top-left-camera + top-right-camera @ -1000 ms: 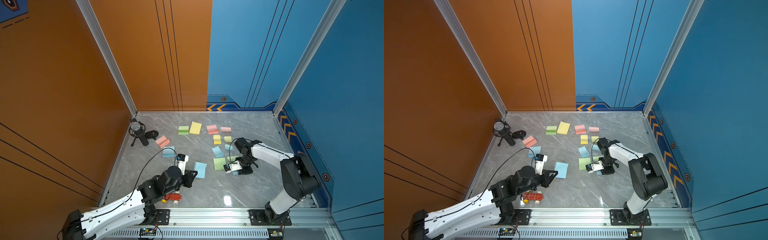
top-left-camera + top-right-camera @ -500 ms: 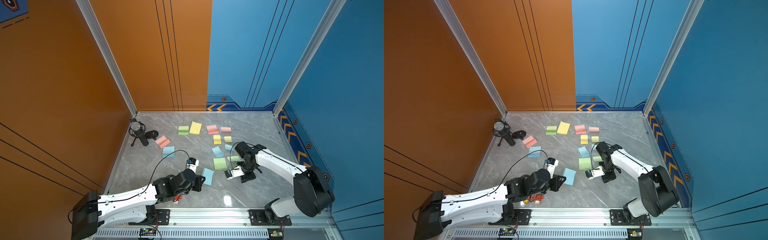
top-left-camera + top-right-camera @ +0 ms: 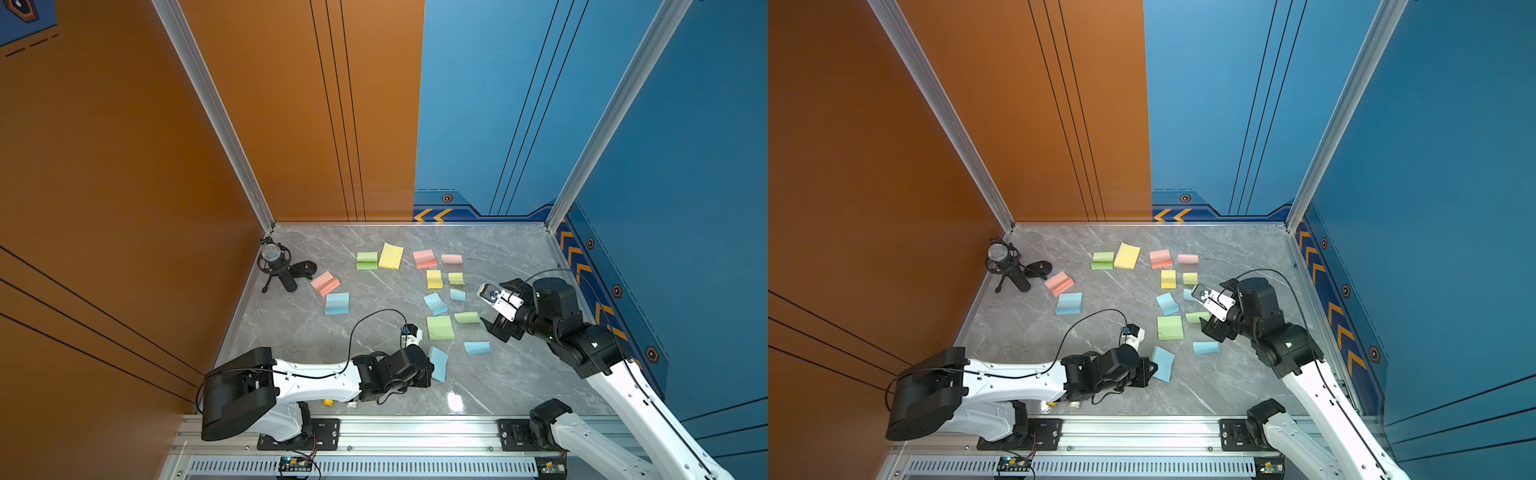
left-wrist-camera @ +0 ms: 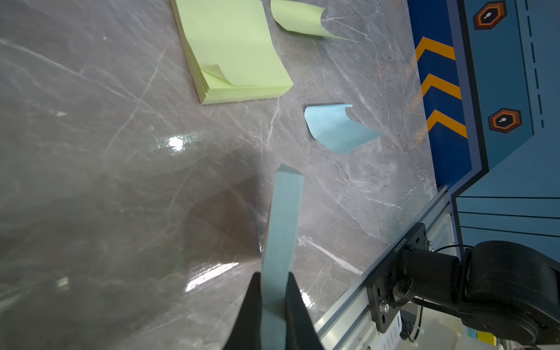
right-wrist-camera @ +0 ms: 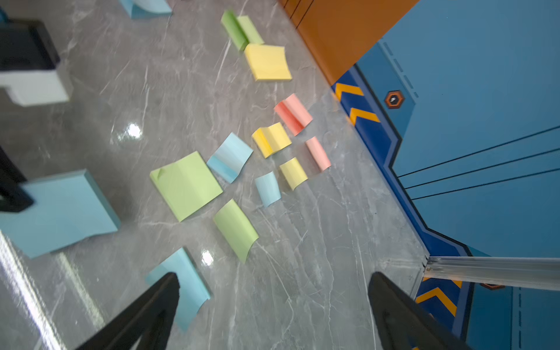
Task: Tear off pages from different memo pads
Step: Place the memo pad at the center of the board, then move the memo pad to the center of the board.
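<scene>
Clamping the big blue pad (image 4: 285, 212) in my left pincer (image 4: 273, 276): fingers together on one edge, the rest of the block sticking out ahead, tilted, over the near side of the bench (image 3: 299, 328). It sits just nearer than the big green pad (image 3: 440, 327), apart from it.

Right pincer (image 5: 274, 277) is spread wide, nothing in it, hanging above the bench's right side. Closest to it is a loose blue page (image 5: 191, 288), curled, on the bench. Next out is a green page (image 5: 236, 230), also curled, beside the big green pad; that pad's top sheet has one corner lifted.

Further back:
- small blue pad (image 3: 435, 303) + small blue page (image 3: 457, 294)
- small yellow pad (image 3: 434, 278) + yellow page (image 3: 456, 278)
- pink pad (image 3: 424, 258) + pink page (image 3: 451, 258)
- big yellow pad (image 3: 390, 255) just beside small green pad (image 3: 367, 260)

Left side: second pink pad (image 3: 325, 283) and another blue pad (image 3: 337, 303), near the microphone (image 3: 272, 253).
</scene>
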Robot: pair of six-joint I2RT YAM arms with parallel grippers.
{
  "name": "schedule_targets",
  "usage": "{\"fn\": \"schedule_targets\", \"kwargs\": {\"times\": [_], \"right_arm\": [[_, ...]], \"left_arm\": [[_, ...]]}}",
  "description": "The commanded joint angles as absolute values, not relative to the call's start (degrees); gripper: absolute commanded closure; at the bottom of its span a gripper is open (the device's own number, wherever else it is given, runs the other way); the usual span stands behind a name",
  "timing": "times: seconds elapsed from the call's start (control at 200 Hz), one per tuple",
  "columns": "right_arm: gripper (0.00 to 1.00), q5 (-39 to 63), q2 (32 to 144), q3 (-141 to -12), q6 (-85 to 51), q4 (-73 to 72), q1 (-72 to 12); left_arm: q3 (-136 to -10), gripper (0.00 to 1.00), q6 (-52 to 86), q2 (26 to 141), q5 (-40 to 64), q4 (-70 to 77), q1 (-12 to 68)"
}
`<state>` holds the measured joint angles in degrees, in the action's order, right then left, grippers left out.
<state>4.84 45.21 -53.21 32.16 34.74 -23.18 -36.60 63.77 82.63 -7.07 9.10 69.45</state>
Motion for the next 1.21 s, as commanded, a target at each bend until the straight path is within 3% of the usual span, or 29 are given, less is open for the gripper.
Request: {"fn": "schedule_targets", "kwargs": {"times": [0.0,0.295,0.405,0.51,0.601,0.811,0.921,1.001,1.161,1.201], "right_arm": [[0.0,-3.79,44.07,-54.78,11.64,30.39,-22.85],[0.0,-13.02,39.7,-55.57,-15.29,32.51,-22.94],[0.0,-13.25,38.97,-54.6,-20.63,33.94,-23.02],[0.0,-14.62,38.52,-53.13,-22.84,35.24,-23.03],[0.0,-14.78,37.91,-51.46,-22.57,35.32,-23.03],[0.0,-14.49,37.83,-49.1,-22.61,35.12,-23.03],[0.0,-12.37,39.26,-47.57,-23.86,32.48,-22.43],[0.0,-11.61,42.15,-47.04,-23.91,30.96,-22.15],[0.0,-8.82,51.79,-48.47,-22.74,28.46,-22.34],[0.0,-8.66,54.53,-49.2,-22.63,27.64,-22.56]], "left_arm": [[-39.59,1.0,67.4,85.76,-5.72,12.35,69.96],[-41.47,1.0,72.89,92.82,-2.02,15.32,69.12],[-42.46,0.71,72.66,95.44,0.33,15.4,68.32],[-40.64,0.62,70.81,92.87,-2.41,15.23,67.79],[-38.52,0.45,69.23,88.92,-5.53,12.68,66.71],[-46.51,0.26,54.51,79.82,-11.81,-8.15,63.16],[-51.31,0.15,43.2,75.83,-13.12,-15.77,55.33],[-54.67,0.15,35.79,76.89,-10.11,-17.59,46.79],[-63.27,0.15,24.33,86.41,-11.77,-17.58,35.46],[-66.41,0.1,21.85,90.07,-10.94,-17.62,33.15]]}}
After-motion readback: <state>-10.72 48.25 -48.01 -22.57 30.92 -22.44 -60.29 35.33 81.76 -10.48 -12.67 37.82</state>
